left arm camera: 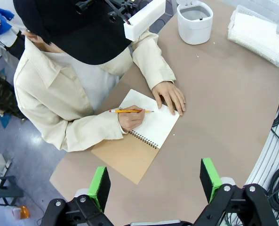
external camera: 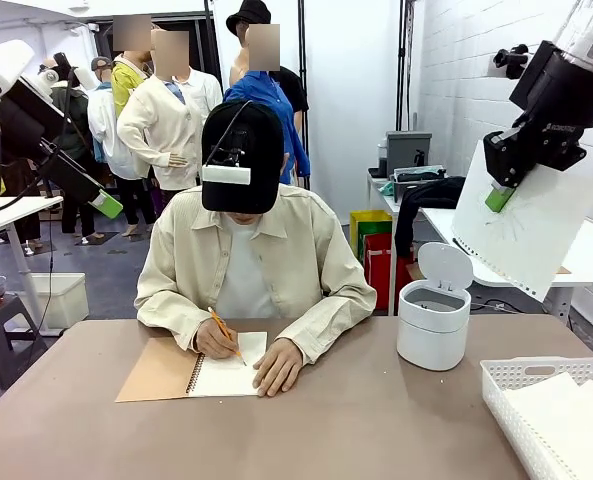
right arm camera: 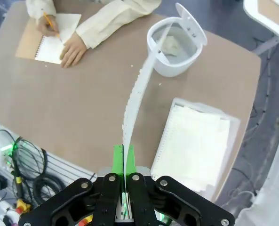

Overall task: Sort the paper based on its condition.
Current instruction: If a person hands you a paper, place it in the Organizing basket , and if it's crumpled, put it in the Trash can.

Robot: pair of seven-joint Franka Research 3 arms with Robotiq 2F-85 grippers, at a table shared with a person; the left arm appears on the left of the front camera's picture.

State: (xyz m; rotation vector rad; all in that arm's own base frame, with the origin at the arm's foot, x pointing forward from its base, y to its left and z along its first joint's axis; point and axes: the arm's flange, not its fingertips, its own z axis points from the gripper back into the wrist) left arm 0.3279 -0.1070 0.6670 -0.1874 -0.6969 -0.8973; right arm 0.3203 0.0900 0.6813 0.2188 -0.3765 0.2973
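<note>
Hanging from your right gripper [external camera: 499, 197], pinched tight, the paper [external camera: 531, 225] points down, perforated edge lowest, long axis unclear | your left gripper [left arm camera: 153, 181]: jaws apart

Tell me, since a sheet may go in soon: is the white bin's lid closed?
No, the white bin has its lid flipped up, leaving the opening uncovered.

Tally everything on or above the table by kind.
Loose sheet, pinched in the right fingers: 1
Spiral notebook: 1
Pencil: 1
Lidded white bin: 1
Lattice basket, stacked paper inside uncounted: 1
Total: 5
</note>
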